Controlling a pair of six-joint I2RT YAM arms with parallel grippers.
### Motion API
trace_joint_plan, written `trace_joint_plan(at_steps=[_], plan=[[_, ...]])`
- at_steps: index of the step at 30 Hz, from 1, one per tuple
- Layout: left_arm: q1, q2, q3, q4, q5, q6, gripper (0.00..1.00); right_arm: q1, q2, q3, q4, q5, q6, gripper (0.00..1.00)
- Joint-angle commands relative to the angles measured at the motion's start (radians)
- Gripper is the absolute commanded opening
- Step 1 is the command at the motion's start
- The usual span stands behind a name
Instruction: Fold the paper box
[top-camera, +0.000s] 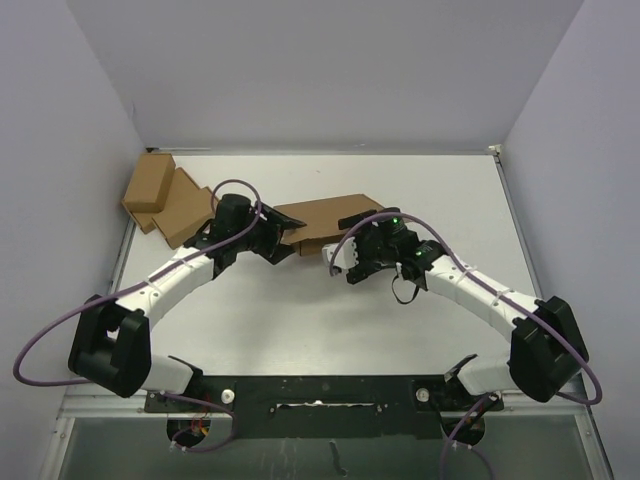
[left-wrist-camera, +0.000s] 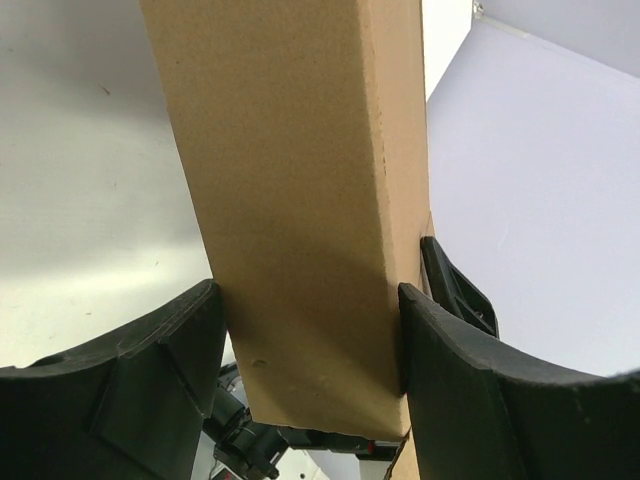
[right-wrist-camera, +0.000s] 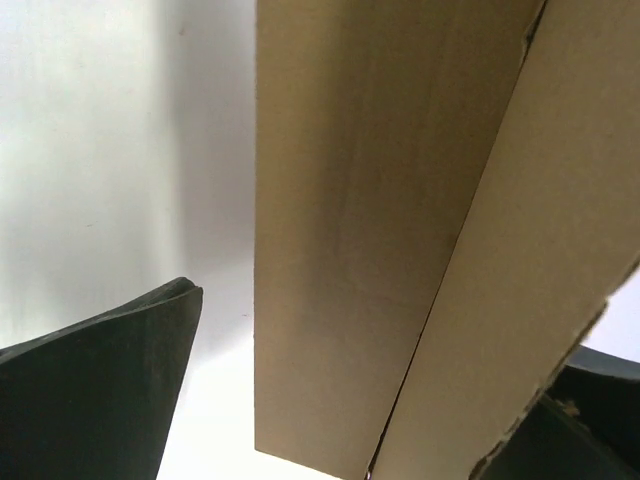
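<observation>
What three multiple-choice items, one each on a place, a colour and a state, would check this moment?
1. Where do the two smaller cardboard boxes lie? A near right; B far left; C between the arm bases.
2. What colour are the cables along the arms? A green; B orange; C purple.
3. What is the left end effector doing? A shut on the paper box; B open and empty; C out of view.
Key: B, they sit at the far-left corner in the top view; C, purple loops follow both arms; A, both fingers press the cardboard panel.

Overhead view looks down; both wrist views crowd the paper box (left-wrist-camera: 300, 200).
</observation>
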Motion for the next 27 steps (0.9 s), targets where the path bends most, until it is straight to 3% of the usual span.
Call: trace_joint_plan(at_steps=[1,8,14,18,23,27], plan=[[0.006,-0.031,0.079,0.058,0.041,-0.025,0.49,0.011,0.029,0.003,0.172,0.101,0.060,0.99],[0.006,-0.036,0.088,0.047,0.044,-0.024,0.49,0.011,0.042,0.010,0.194,0.098,0.083,0.80],[0.006,-0.031,0.084,0.064,0.055,-0.030,0.50,0.006,0.027,-0.006,0.226,0.088,0.117,0.55],[0.006,-0.031,0.081,0.079,0.059,-0.032,0.54,-0.006,0.013,-0.010,0.228,0.062,0.140,0.49],[0.013,-0.046,0.068,0.132,0.064,-0.027,0.74,-0.039,-0.002,0.001,0.206,0.009,0.206,0.47],[0.024,-0.081,0.077,0.113,0.048,-0.001,0.97,-0.074,-0.010,0.018,0.187,-0.026,0.270,0.45]])
